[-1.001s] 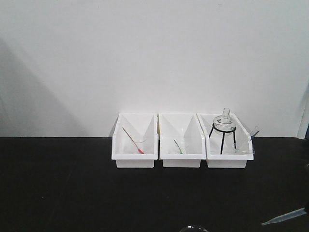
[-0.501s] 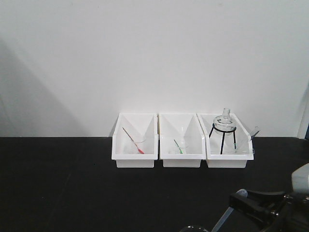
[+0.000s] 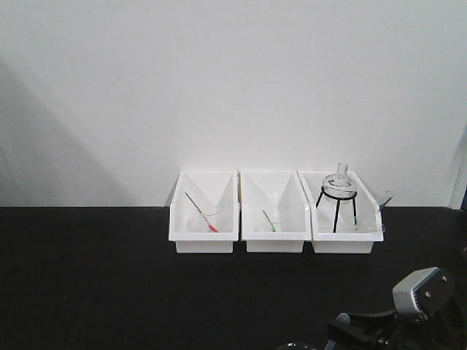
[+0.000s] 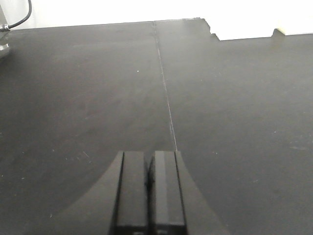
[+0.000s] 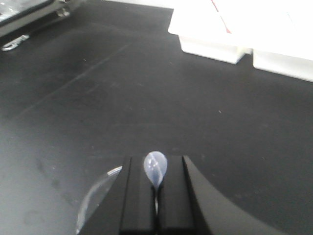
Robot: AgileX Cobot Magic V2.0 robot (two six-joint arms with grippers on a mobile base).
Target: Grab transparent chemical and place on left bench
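One pipette [image 5: 155, 170], clear, bulb end showing: my right claw [image 5: 156, 161] is letting go of it, fingers opening around its stem. One glass rim [image 5: 90, 196] is lying just beside the claw. One right arm [image 3: 398, 328] is now showing low in the front view, where a second ago only the pipette's tip was poking in; I am judging the lowering to the glass done and the release under way. One left claw [image 4: 149, 161] is idling, fingers together, empty, over bare bench [image 4: 220, 98]. Three bins [image 3: 204, 237] are sitting by the wall.
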